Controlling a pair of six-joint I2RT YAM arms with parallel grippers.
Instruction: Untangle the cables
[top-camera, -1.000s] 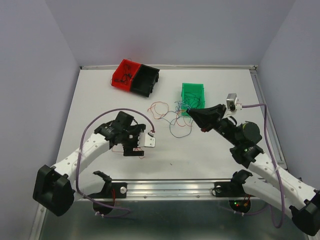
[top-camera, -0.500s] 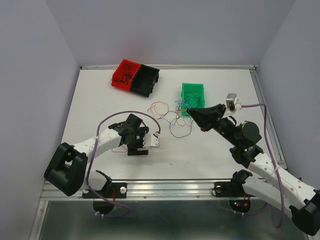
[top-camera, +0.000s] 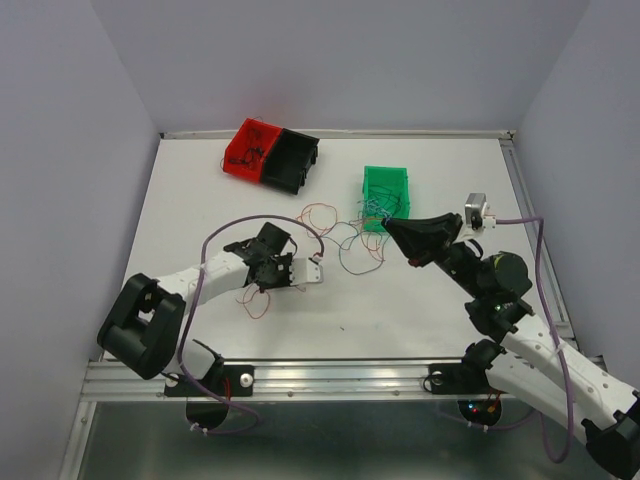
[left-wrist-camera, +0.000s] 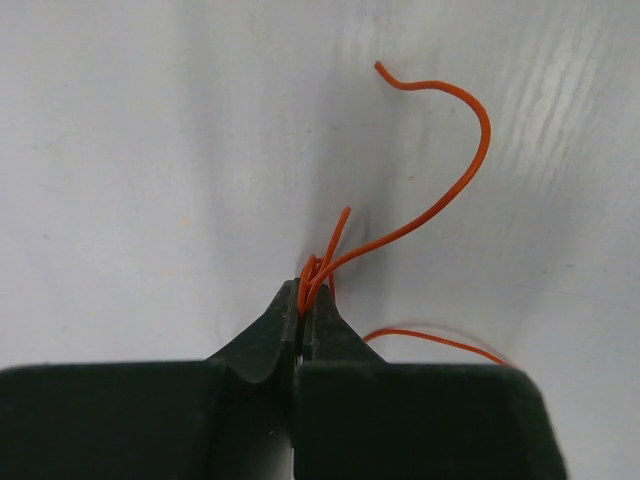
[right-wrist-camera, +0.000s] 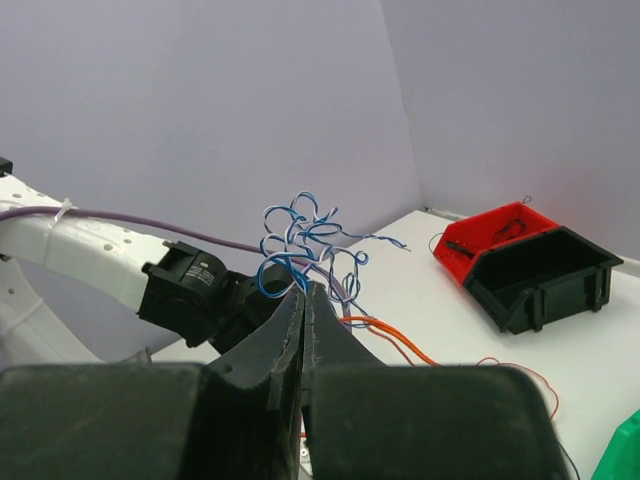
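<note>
Bins number three at the far side of the white table (top-camera: 440, 300): a red bin (top-camera: 248, 148) and a black bin (top-camera: 296, 160) touching side by side at far left of centre, and a green bin (top-camera: 386, 184) standing apart to their right. Two arms reach in from the near edge, one gripper each. The cables (top-camera: 345, 236) are too many and too thin to count; they lie as a loose tangle of red, orange and blue loops on the table between the two grippers, just near of the green bin. A few dark strands also sit inside the red bin. The left gripper (left-wrist-camera: 303, 312) is low on the table left of centre, its jaws pressed together on a folded orange cable (left-wrist-camera: 440, 200). The fold sits right in the fingertips, and one free end curls up and away to the far right. Another orange stretch lies just right of the jaws; whether it is the same strand I cannot tell. The right gripper (right-wrist-camera: 303, 295) is high above the table, its jaws closed tight on a bunch of blue cables (right-wrist-camera: 300, 235). The bunch rises in curls straight from the seam between the fingertips.
</note>
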